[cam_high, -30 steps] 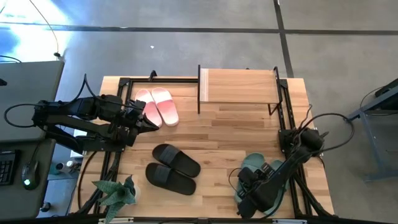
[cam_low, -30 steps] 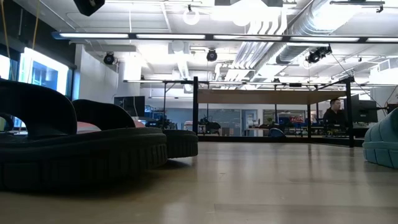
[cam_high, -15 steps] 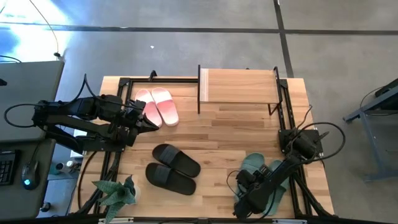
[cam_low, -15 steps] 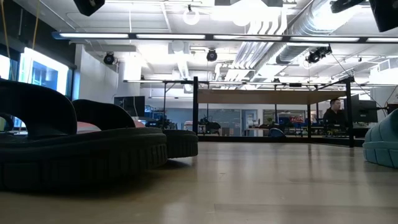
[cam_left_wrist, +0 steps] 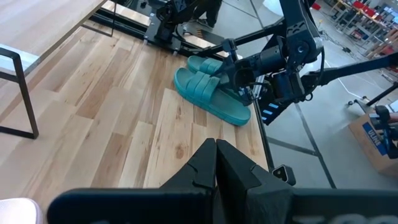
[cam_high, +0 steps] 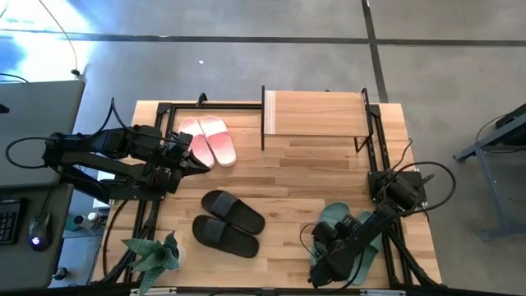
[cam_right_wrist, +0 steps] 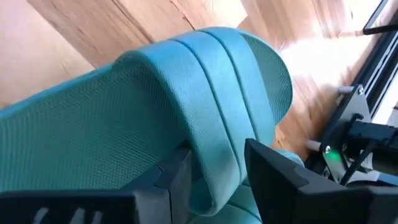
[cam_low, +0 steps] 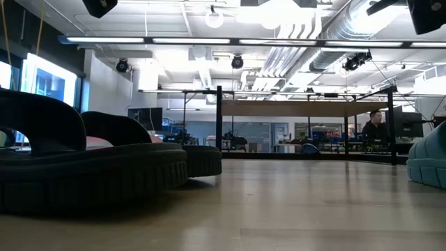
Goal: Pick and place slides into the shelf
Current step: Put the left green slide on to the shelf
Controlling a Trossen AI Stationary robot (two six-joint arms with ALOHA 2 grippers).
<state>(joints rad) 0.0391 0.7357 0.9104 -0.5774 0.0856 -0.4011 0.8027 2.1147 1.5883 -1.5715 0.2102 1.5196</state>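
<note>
Right hand [cam_right_wrist: 214, 171] is down on the sage green slides [cam_high: 349, 234] at the near right corner of the counter [cam_high: 304, 173] — its fingers [cam_right_wrist: 273, 174] sit either side of one slide's wide strap [cam_right_wrist: 205, 106], still open, not yet clamped on that sage green slide. Left hand [cam_left_wrist: 216, 163] hangs over the counter's left side with its fingers pressed together, holding nothing, right beside the pink-to-white slides [cam_high: 209, 140]. Black slides [cam_high: 230, 222] lie in the middle near the front. The shelf [cam_high: 314, 115] stands at the far edge — its top board is bare
</note>
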